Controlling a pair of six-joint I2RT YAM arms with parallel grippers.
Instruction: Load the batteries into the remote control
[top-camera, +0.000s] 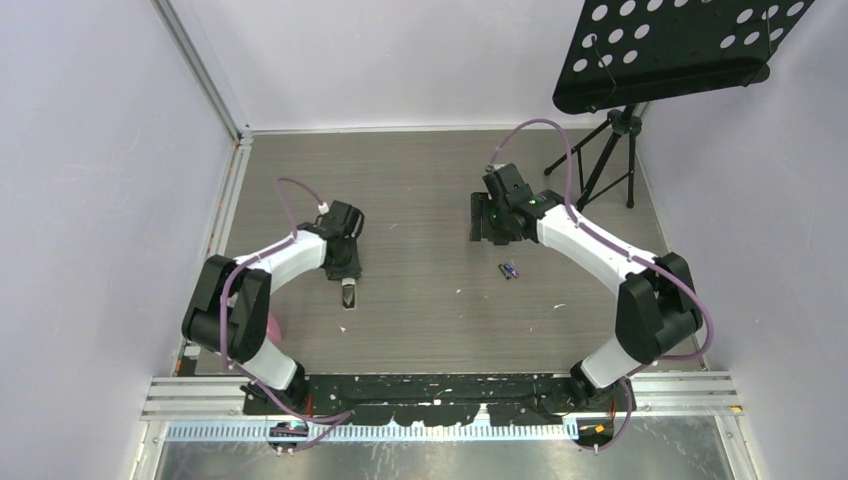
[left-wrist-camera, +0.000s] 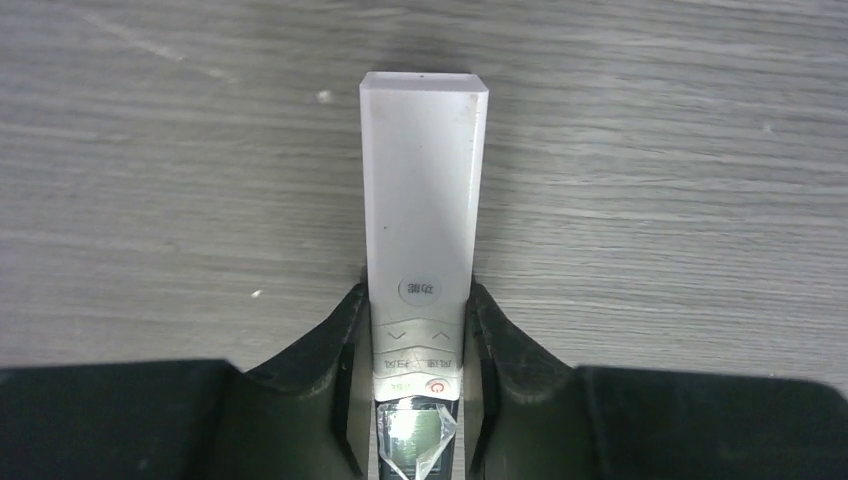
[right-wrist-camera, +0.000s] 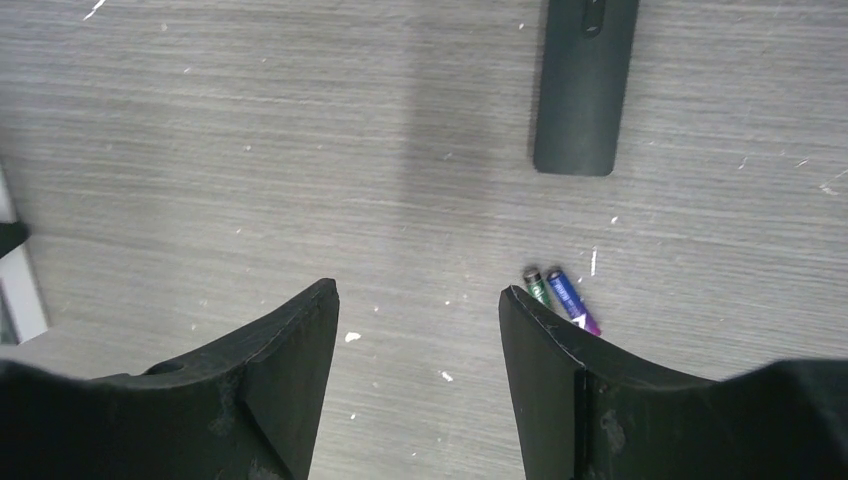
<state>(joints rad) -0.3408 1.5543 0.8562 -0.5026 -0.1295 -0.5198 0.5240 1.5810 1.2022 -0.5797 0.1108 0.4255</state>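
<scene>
My left gripper (left-wrist-camera: 420, 300) is shut on a white remote control (left-wrist-camera: 422, 200). The remote lies button side up on the table, its plain end pointing away from the fingers. In the top view the left gripper (top-camera: 347, 278) sits left of centre with the remote (top-camera: 348, 296) poking out towards the near edge. A green battery (right-wrist-camera: 537, 286) and a purple-blue battery (right-wrist-camera: 570, 298) lie side by side just beyond my right fingertip. They show as a small pair (top-camera: 509, 270) in the top view. My right gripper (right-wrist-camera: 418, 300) is open and empty above the table. No orange-gold battery is in view.
A flat black elongated piece (right-wrist-camera: 583, 85) lies ahead of the right gripper, and also shows in the top view (top-camera: 478, 217). A black perforated music stand (top-camera: 680, 50) on a tripod (top-camera: 612, 160) stands at the back right. White walls enclose the wood-grain table (top-camera: 420, 180).
</scene>
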